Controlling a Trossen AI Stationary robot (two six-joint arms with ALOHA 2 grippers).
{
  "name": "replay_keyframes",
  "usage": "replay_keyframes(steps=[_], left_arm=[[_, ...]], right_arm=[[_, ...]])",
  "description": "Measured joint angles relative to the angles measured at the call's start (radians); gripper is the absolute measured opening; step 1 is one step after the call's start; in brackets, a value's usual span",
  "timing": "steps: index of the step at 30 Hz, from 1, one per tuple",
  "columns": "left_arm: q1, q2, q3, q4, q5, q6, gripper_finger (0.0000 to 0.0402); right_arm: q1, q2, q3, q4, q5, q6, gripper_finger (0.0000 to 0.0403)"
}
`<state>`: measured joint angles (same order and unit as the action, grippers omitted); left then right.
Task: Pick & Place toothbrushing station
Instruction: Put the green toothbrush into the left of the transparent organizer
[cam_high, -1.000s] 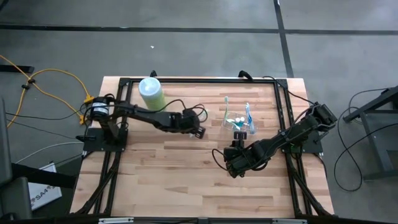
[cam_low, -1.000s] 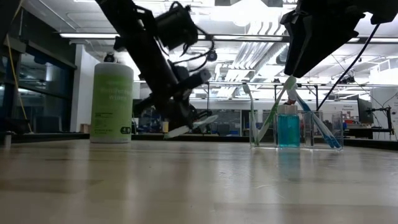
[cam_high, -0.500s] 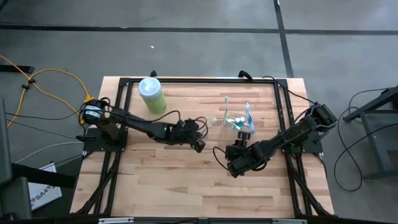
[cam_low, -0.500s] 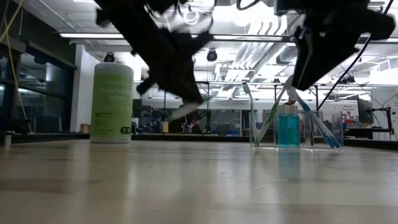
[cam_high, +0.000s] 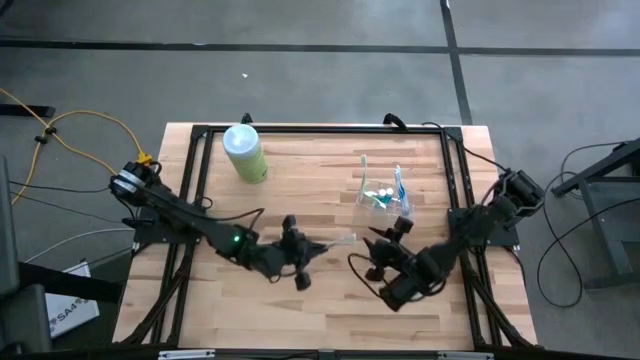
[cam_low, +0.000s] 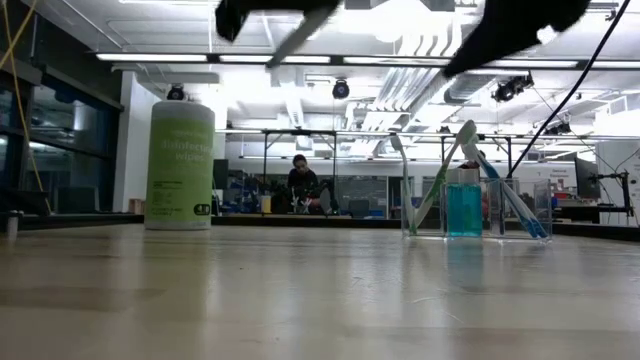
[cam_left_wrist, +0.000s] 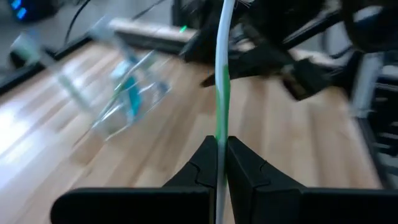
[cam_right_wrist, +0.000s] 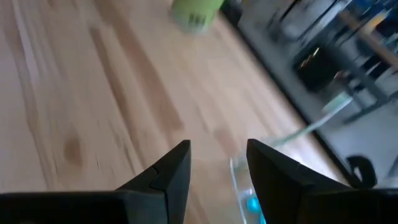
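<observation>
Left gripper (cam_left_wrist: 217, 147) clamped on toothbrush (cam_left_wrist: 222, 74), holder (cam_high: 381, 196) at two o'clock, right gripper (cam_right_wrist: 216, 167) parted, empty.

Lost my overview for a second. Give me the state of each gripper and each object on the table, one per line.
Left gripper: shut on a toothbrush, raised off the table.
Right gripper: open, holding nothing, above the table.
Toothbrushing station: upright on the table, toothbrushes leaning inside, ungripped.
Green bottle: upright, white cap on, untouched.
</observation>
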<state>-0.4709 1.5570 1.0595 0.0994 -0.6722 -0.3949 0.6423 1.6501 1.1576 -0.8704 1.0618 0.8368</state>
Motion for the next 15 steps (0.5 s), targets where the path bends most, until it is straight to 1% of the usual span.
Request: replay_keyframes(steps=[4, 7, 9, 12, 15], left_arm=[[-0.035, 0.0, 0.0, 0.058, -0.025, 0.078, 0.0005], [-0.049, 0.0, 0.0, 0.085, -0.076, 0.12, 0.0005], [-0.052, 0.0, 0.0, 0.092, -0.092, 0.141, 0.0005], [-0.052, 0.0, 0.0, 0.115, -0.09, 0.149, 0.0005], [-0.051, 0.0, 0.0, 0.172, -0.05, 0.193, 0.0005]], right_arm=[[0.057, 0.0, 0.0, 0.044, 0.144, 0.045, 0.0149], [0.095, 0.0, 0.0, 0.061, 0.223, 0.084, 0.0149], [0.121, 0.0, 0.0, 0.073, 0.265, 0.101, 0.0149], [0.154, 0.0, 0.0, 0.115, 0.327, 0.102, 0.0149], [0.175, 0.0, 0.0, 0.179, 0.363, 0.08, 0.0149]])
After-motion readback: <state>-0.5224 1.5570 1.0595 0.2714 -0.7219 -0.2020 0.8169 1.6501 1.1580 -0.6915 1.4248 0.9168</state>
